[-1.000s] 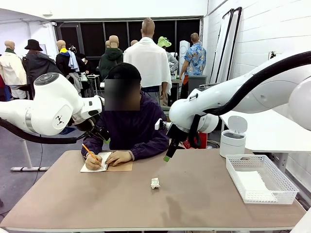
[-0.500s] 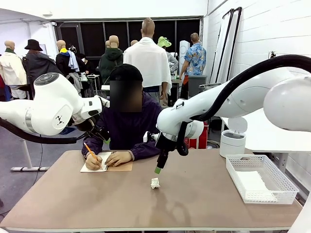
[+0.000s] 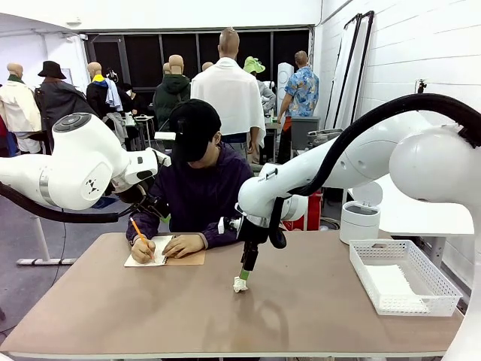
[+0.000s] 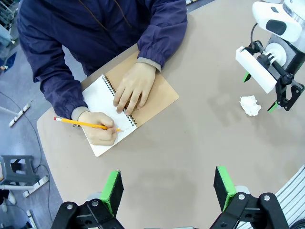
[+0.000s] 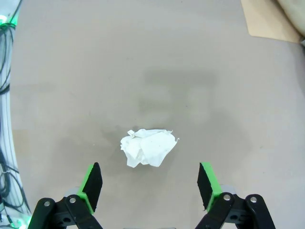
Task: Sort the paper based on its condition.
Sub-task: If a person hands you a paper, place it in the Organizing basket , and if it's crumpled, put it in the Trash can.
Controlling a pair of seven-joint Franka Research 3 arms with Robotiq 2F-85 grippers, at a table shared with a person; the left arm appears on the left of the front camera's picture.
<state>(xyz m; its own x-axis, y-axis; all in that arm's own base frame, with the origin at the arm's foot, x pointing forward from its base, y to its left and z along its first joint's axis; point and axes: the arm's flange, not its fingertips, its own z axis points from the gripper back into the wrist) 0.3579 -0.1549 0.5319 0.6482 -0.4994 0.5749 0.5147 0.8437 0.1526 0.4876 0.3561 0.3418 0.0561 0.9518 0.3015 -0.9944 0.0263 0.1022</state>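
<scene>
A crumpled ball of white paper [image 3: 240, 284] lies on the tan table near its middle. My right gripper [image 3: 243, 274] hangs straight down just above the ball, open. From the right wrist camera the ball [image 5: 147, 147] sits between and slightly beyond the two green pads, with the right gripper [image 5: 149, 183] touching nothing. Flat white sheets [image 3: 392, 284] lie in the mesh basket. My left gripper [image 4: 167, 190] is open and empty, high above the table. The left wrist view shows the ball [image 4: 249, 105] next to my right gripper [image 4: 259, 91].
A person at the far side writes with a pencil [image 4: 86, 124] in a spiral notebook [image 4: 162, 93] with a brown cover. The white mesh basket [image 3: 421, 308] stands at the table's right end. A small white lidded bin [image 3: 360, 218] sits behind it.
My right arm has swung left and come down, from above the table's far edge to just over the crumpled ball. The left arm has not moved. The person keeps writing.
</scene>
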